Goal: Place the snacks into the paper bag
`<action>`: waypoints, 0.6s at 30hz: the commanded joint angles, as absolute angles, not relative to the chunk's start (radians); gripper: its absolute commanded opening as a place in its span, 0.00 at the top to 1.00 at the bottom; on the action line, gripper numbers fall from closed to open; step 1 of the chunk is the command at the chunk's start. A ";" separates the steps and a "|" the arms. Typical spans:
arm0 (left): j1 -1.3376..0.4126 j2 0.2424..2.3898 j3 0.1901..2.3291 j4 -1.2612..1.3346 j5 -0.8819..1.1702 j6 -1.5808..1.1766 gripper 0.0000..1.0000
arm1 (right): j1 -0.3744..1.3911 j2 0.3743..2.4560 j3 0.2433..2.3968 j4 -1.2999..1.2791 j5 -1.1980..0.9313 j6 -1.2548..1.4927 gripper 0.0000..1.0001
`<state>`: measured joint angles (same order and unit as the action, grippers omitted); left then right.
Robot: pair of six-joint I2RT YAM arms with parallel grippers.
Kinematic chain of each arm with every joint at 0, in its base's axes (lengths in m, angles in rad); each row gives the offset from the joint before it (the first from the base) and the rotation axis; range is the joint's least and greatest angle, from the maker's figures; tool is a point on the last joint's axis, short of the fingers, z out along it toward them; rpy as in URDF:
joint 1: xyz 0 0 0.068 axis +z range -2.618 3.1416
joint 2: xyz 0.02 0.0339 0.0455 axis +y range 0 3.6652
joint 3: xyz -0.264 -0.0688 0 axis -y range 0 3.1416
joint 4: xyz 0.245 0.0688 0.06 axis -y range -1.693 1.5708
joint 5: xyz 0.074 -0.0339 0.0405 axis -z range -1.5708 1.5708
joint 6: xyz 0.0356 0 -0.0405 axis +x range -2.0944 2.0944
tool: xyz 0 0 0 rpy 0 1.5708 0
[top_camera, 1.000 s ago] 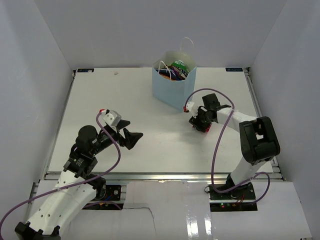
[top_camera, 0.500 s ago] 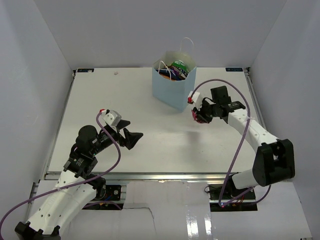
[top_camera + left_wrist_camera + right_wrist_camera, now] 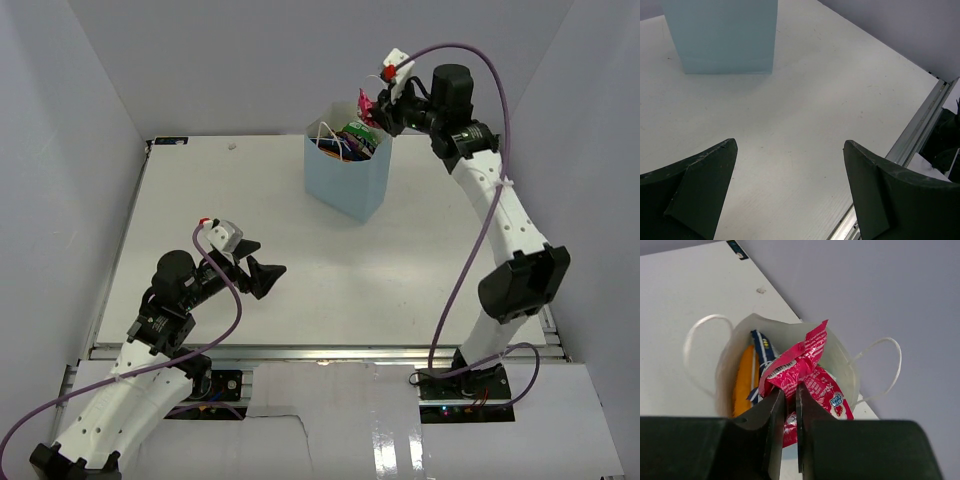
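The light blue paper bag stands upright at the back of the table, with an orange packet, a blue one and a green one inside. My right gripper is shut on the small pink packet and holds it high over the bag's open mouth; in the right wrist view the pink packet hangs from the fingers just above the opening. My left gripper is open and empty, high over the table's front left. The bag's wall shows far ahead in the left wrist view.
White cord handles stick up from the bag's rim. White enclosure walls close the table on three sides. A metal rail runs along the front edge, also seen at the right of the left wrist view.
My right arm has lifted the pink packet from the table beside the bag up and back, to above the bag's mouth. The left arm has not moved.
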<state>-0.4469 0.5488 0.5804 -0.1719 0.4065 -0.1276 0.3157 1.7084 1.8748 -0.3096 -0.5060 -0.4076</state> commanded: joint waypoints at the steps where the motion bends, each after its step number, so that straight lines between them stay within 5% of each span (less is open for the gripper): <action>1: -0.442 0.548 0.578 -0.156 0.399 -0.123 0.02 | 0.328 1.857 1.997 -0.262 -0.424 -0.285 0.91; 6: -0.439 0.552 0.578 -0.156 0.397 -0.121 0.02 | 0.328 1.939 2.010 -0.245 -0.318 -0.307 0.82; 11: -0.437 0.563 0.580 -0.156 0.407 -0.121 0.02 | 0.328 1.881 1.958 -0.278 -0.356 -0.307 0.41; 18: -0.436 0.561 0.580 -0.156 0.410 -0.126 0.02 | 0.324 1.626 1.769 -0.291 -0.400 -0.239 0.08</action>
